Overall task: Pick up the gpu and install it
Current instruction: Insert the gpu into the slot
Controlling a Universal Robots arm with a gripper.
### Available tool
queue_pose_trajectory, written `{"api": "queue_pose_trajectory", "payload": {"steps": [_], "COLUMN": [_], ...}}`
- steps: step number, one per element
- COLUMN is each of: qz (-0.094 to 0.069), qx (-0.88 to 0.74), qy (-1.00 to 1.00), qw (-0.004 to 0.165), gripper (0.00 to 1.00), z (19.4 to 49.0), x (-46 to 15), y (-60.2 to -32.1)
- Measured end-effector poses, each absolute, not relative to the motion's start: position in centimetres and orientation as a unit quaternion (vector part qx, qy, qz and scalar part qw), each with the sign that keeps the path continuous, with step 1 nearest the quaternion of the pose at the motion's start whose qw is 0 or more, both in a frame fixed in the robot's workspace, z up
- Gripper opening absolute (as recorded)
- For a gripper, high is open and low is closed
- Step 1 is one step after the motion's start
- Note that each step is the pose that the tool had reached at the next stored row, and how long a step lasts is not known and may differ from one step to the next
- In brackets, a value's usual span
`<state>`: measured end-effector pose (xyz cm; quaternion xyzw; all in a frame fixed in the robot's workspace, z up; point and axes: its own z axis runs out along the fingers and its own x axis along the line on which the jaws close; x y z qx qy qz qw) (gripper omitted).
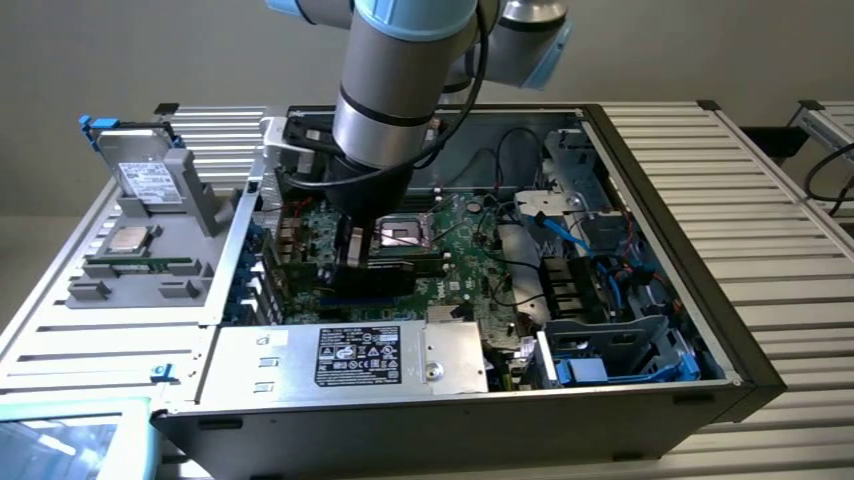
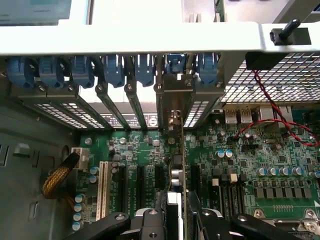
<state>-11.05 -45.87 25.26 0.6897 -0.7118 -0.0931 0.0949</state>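
My grey-and-blue jointed arm (image 1: pixel 387 90) comes in from the top of the exterior view and drops almost straight down into the open black desktop computer case (image 1: pixel 667 300), wrist vertical over the green motherboard (image 1: pixel 461 235). Black gripper (image 1: pixel 350 250) sits low, just at the exterior view's left of the square silver processor socket (image 1: pixel 400 232).

In the wrist view the gripper (image 2: pixel 176 210) has its two black fingers (image 2: pixel 152 222) closed on the gpu, a thin flat expansion card seen edge-on (image 2: pixel 176 165). Card stands upright, running from between the fingers up toward the rear slot openings, where its metal bracket (image 2: pixel 174 92) lines up among the row of blue plastic slot latches (image 2: pixel 112 70). Card's lower edge is over the black expansion slots (image 2: pixel 141 187); can't tell if it's fully seated.

White slot (image 2: pixel 104 190) lies beside those black ones. Red-and-black twisted wire (image 2: pixel 272 107) crosses the board. Outside the case, on the slatted metal surface (image 1: pixel 747 170), a grey plastic parts holder (image 1: pixel 154 235) carries a square silver chip (image 1: pixel 130 238).
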Motion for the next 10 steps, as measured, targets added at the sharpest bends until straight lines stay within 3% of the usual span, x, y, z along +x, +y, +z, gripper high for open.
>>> {"api": "queue_pose_trajectory", "payload": {"steps": [10], "qz": [-0.098], "qx": [0.690], "qy": [-0.711], "qw": [0.093], "gripper": [0.28], "z": [25.26], "x": [-11.04], "y": [-46.31]}}
